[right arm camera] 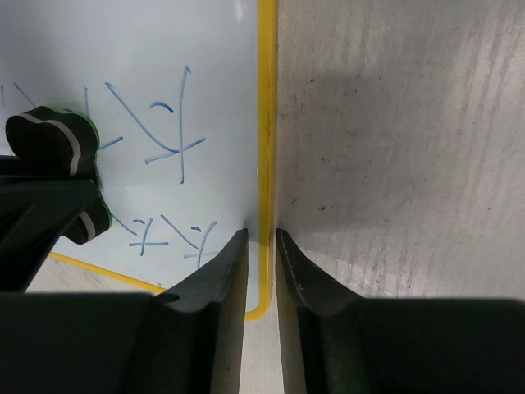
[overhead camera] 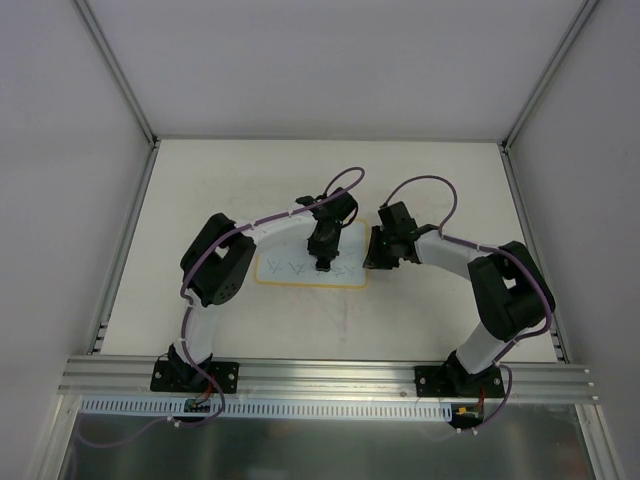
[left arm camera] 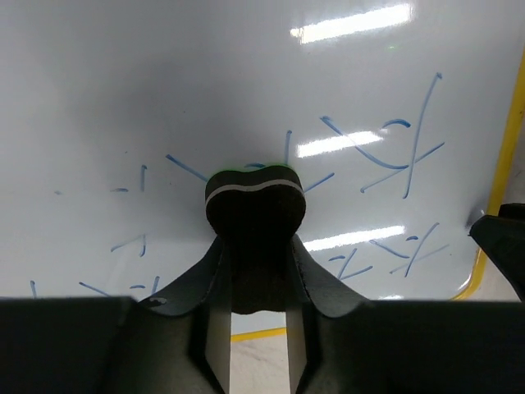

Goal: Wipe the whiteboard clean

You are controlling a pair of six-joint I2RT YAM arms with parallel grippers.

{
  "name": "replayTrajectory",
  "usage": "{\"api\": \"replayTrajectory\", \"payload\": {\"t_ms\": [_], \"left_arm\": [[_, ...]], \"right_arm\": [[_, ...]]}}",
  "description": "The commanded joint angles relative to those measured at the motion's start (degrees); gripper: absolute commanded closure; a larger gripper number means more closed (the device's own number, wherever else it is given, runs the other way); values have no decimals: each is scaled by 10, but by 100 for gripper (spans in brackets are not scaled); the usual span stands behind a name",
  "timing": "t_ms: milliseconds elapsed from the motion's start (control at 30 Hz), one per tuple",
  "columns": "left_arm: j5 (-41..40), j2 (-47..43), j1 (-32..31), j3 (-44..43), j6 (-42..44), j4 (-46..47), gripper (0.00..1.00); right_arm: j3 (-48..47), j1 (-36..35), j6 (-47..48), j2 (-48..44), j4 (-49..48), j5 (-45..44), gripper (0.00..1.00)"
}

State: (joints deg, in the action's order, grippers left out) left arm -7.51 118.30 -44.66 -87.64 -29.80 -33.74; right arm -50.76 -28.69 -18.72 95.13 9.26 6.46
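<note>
Bright, even light from above, with soft shadows in the top view. The whiteboard mirrors strip lamps as white glare bars — the left fingers loom dark and blurred. A dim shadow crosses the tabletop.

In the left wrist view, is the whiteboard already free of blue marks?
No, many blue strokes show on the whiteboard around the black eraser.
</note>
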Motion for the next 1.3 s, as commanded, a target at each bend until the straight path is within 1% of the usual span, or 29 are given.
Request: {"api": "replayTrajectory", "payload": {"t_ms": [0, 67, 300, 433, 700, 800, 833, 867, 900, 933, 1000, 1067, 1267], "left_arm": [[-24, -11, -3, -11, 5, -15, 87], [-24, -14, -2, -5, 10, -15, 91], [-22, -21, 2, 4, 23, -15, 98], [-15, -22, 5, 4, 27, -15, 100], [-6, -22, 8, -4, 33, -15, 100], [1, -21, 12, -6, 32, -15, 100], [4, -20, 12, -6, 31, -15, 100], [8, -19, 14, -4, 30, -15, 100], [9, -20, 19, -3, 28, -15, 100], [10, -21, 21, 0, 27, -15, 100], [7, -24, 33, 6, 27, -15, 100], [4, -32, 46, 21, 26, -15, 100], [-1, -61, 110, 71, 31, -15, 100]], "right_arm": [[-9, -3, 20, -34, 1, -39, 77], [-16, -3, 35, -37, 1, -45, 77], [-54, 0, 47, -2, 2, -43, 77], [-67, 0, 54, 22, 2, -44, 78], [-63, -1, 62, 52, 3, -61, 80], [-59, -1, 67, 63, 5, -61, 83], [-58, -1, 69, 66, 6, -61, 87], [-59, -1, 72, 71, 10, -59, 95], [-61, -1, 78, 74, 25, -60, 98], [-63, -1, 80, 80, 33, -61, 100], [-65, -1, 85, 82, 55, -61, 100], [-67, -1, 90, 85, 72, -83, 100], [-72, 0, 94, 89, 104, -101, 100]]}}
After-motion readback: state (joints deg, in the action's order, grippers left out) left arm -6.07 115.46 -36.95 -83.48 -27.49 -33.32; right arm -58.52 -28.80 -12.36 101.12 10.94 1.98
